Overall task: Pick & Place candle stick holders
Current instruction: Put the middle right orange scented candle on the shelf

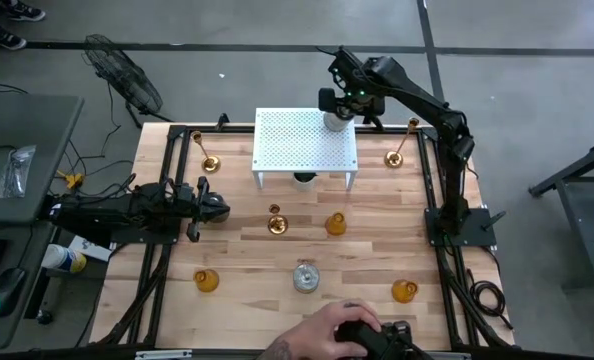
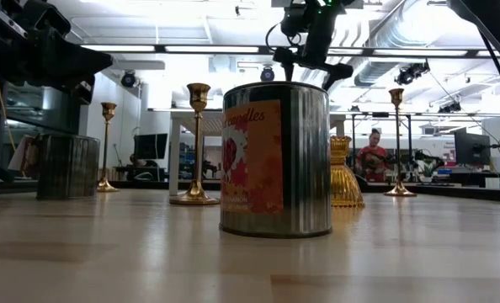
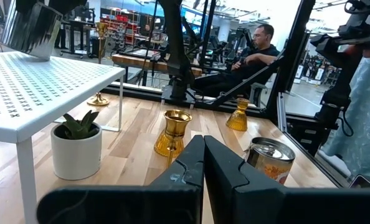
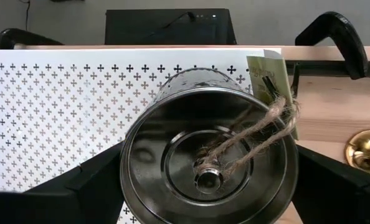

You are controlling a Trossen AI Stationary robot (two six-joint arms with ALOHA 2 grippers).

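Observation:
My right gripper hangs over the far right corner of the white perforated rack. It is closed around a silvery jar-like candle holder with a lid and a twine tie. Slim gold candlesticks stand on their round bases on the table. So do squat amber holders and a labelled silvery can. My left gripper waits shut at the table's left side, holding nothing. My right gripper has the silvery jar between its two fingers, one on each side of the round wall below the lid. The fingers come from above, slanting down. The jar looks slightly tilted at the rack's top; whether its base rests there I cannot tell.
A small potted plant stands under the rack. A person's hand holds a dark device at the table's near edge. Black frame rails run along the table's left and right sides. A fan stands off the far left corner.

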